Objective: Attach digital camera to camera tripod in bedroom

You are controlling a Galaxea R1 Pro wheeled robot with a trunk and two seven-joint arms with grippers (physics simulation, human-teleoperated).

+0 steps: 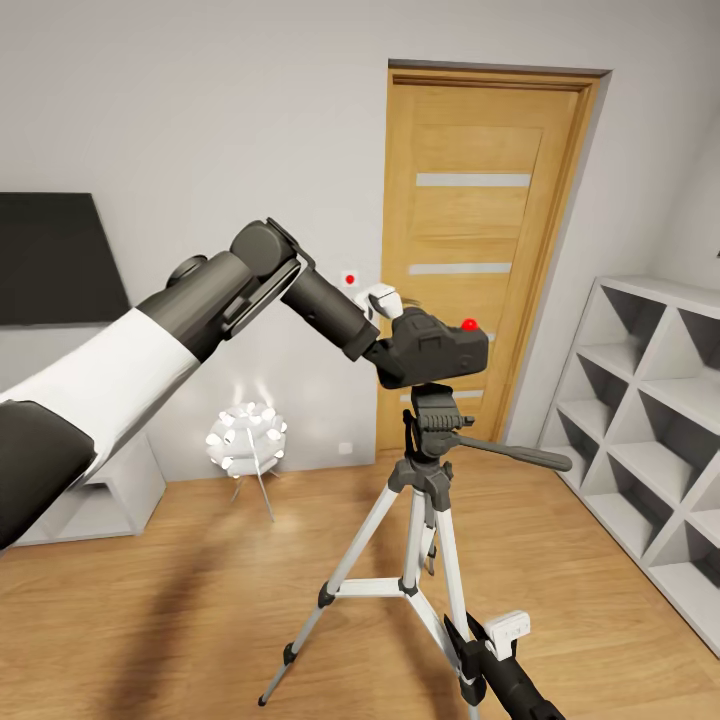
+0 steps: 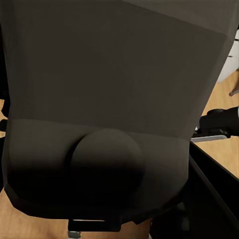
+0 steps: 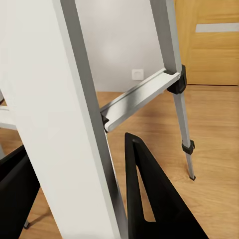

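The camera (image 1: 437,349) is held between the left gripper (image 1: 392,345) fingers, just above the tripod (image 1: 432,440) head.

The right gripper (image 3: 74,194) fingers are spread around a tripod leg.

No readable text, label, brand, number or sign appears anywhere; the digital camera (image 1: 432,352) shows plain, unmarked black surfaces.

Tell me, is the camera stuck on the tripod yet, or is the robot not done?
Nearly done. The digital camera is just above the head of the camera tripod. The left gripper is at the camera's side, apparently holding it. The right gripper is around a tripod leg. Left: seating it on the head, then letting go.
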